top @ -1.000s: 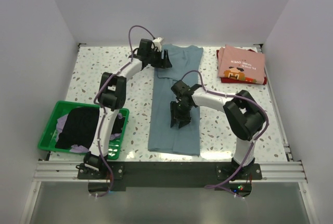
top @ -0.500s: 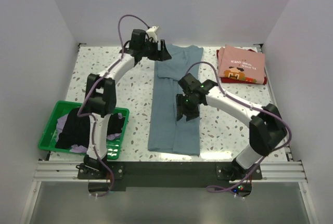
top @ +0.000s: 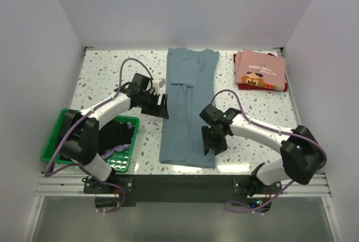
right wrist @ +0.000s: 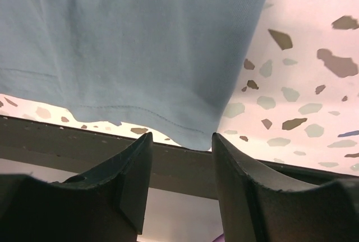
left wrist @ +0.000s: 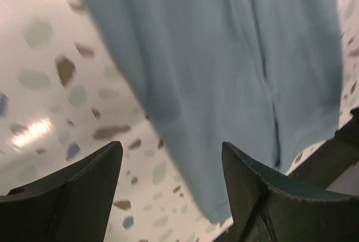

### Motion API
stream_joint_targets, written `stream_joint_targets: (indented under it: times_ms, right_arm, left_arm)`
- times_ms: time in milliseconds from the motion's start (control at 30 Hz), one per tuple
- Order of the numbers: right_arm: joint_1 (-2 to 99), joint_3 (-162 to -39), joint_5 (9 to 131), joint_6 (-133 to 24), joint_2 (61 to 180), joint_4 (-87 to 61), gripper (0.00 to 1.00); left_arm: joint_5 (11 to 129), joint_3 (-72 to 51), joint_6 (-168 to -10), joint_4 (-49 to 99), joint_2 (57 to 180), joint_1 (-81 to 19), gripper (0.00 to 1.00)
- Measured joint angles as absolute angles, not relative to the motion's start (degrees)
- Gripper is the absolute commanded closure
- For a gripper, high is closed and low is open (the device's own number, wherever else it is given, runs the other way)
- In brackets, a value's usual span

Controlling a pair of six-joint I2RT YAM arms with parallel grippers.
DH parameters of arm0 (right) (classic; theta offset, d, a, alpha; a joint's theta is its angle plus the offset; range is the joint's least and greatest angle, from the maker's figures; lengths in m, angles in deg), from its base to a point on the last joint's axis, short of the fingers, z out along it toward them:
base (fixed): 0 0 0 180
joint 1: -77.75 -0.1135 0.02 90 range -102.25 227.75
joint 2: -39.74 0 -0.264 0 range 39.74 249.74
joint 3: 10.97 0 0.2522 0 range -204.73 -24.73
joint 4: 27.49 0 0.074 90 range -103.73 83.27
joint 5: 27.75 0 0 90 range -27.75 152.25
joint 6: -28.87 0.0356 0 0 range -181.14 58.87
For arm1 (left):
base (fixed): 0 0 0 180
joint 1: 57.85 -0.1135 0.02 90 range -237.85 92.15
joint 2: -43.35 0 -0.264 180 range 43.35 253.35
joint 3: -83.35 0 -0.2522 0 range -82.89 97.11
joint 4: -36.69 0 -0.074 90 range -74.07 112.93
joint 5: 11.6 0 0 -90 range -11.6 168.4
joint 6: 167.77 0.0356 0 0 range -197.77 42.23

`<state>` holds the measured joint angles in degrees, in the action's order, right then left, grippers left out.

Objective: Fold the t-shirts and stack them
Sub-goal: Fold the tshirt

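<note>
The grey-blue t-shirt [top: 188, 107] lies folded into a long strip down the table's middle. It also shows in the left wrist view [left wrist: 224, 56] and the right wrist view [right wrist: 134, 45]. My left gripper [top: 162, 106] is open and empty at the strip's left edge [left wrist: 171, 158]. My right gripper [top: 210, 145] is open and empty over the strip's near right corner [right wrist: 182, 141]. A pink t-shirt [top: 259, 69] with a small print lies folded on a dark red one [top: 285, 86] at the far right. Black [top: 115, 132] and lavender [top: 109, 151] shirts lie in the green basket [top: 53, 141].
The green mesh basket stands at the near left under my left arm. The table's dark front rail [top: 185, 183] runs along the near edge and shows in the right wrist view [right wrist: 84, 146]. White walls enclose the speckled table [top: 247, 101].
My left gripper moved from the shirt's far collar end back down to its left edge at mid-length. My right gripper moved nearer, from the strip's middle to its near right corner.
</note>
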<state>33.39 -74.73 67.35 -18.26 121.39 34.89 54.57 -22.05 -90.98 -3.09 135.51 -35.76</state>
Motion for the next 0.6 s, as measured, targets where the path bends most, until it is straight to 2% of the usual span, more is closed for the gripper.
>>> stream_joint_targets:
  times_ms: [167, 433, 600]
  right_arm:
    - [31.66, -70.62, 67.74, -16.49, 119.62, 33.86, 0.53]
    - [29.85, -66.8, 67.87, -14.39, 119.2, 31.64, 0.55]
    - [29.3, -64.41, 67.96, -13.48, 119.22, 29.45, 0.62]
  left_arm:
    - [54.11, -29.44, -90.39, -9.3, 133.48, -33.36, 0.24]
    - [51.07, -32.82, -90.17, -10.7, 131.14, -32.75, 0.24]
    - [49.89, -35.58, -90.22, -11.16, 131.14, -31.55, 0.24]
